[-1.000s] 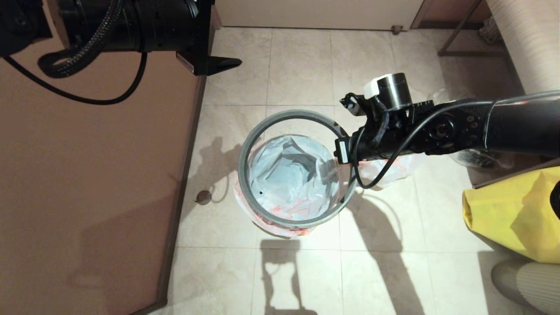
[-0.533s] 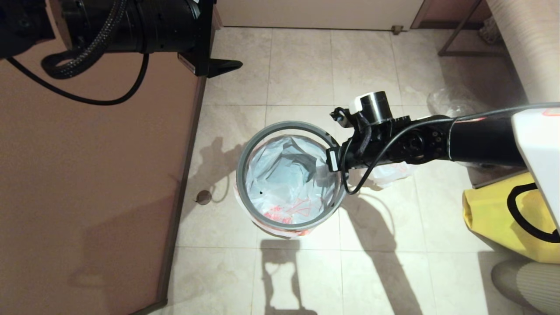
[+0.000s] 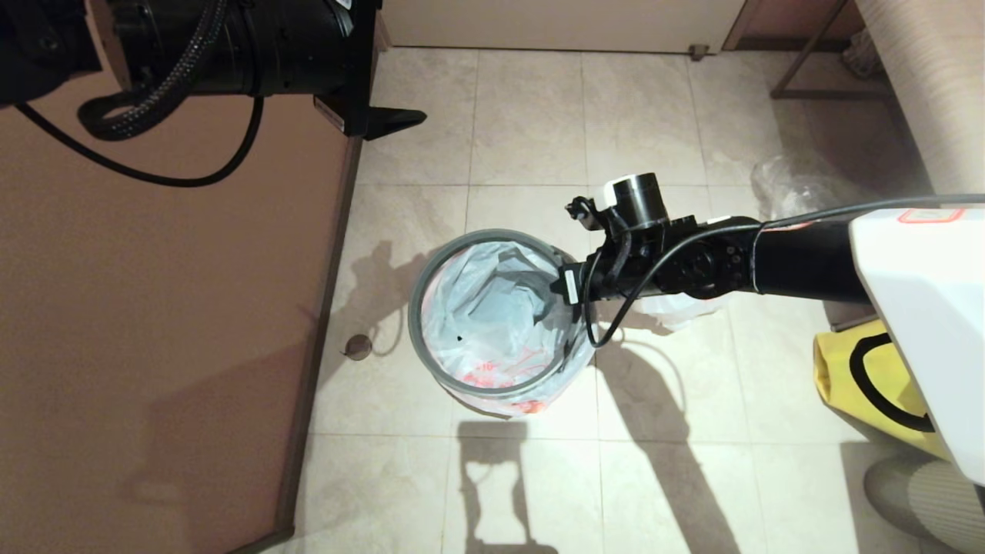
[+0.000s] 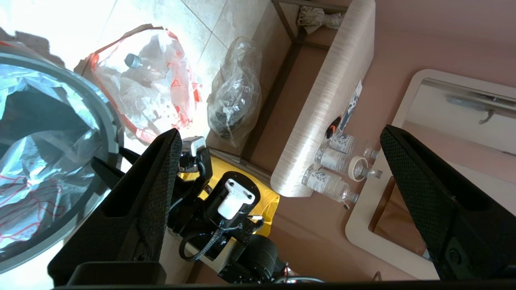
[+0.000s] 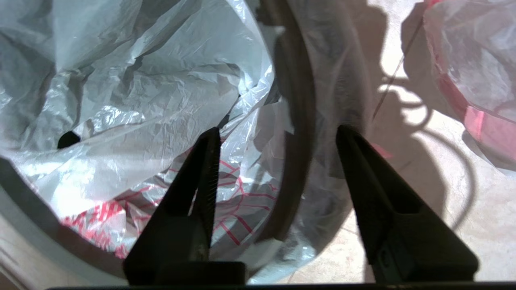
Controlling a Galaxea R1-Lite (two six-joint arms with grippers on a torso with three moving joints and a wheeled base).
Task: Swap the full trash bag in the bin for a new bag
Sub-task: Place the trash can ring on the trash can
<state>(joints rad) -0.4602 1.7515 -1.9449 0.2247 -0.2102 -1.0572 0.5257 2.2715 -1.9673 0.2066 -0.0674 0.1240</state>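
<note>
A small round bin [image 3: 500, 323] is standing on a tiled floor [image 3: 539, 115], lined with a thin white bag with red print [image 3: 492, 315]. A grey ring [image 3: 419, 308] is sitting around its rim over the plastic. The right gripper [image 5: 278, 169] is hovering at the bin's right edge, its two fingers [image 5: 201, 169] standing apart, one over the lining and one outside the ring, clamping nothing. The left gripper [image 4: 278, 161] is hanging high at the upper left, away from the bin, fingers spread wide and empty. The full trash bag [image 4: 153, 84], bulging with crumpled contents, is lying on the floor just beyond the bin's right side.
</note>
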